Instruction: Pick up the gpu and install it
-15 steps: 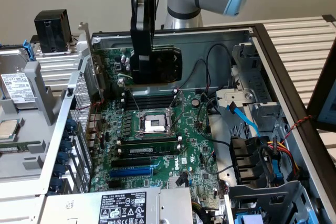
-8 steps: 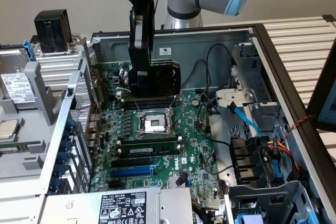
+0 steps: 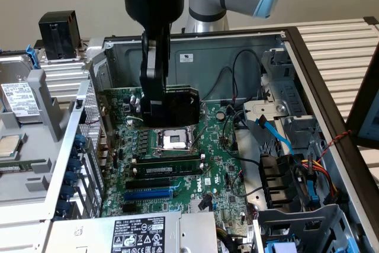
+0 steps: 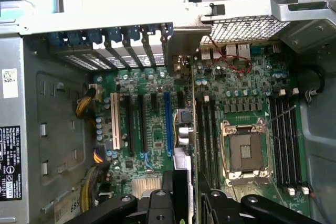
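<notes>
Inside the open computer case, we saw the gripper clamped on the gpu. It held the card on edge over the green motherboard, black shroud facing the exterior camera. The card stood just beside the bare CPU socket, well apart from the blue slot. We could not tell whether its lower edge touched the board. In the wrist view, we saw the gpu edge-on between the black fingers, lying between the blue slot and the socket.
</notes>
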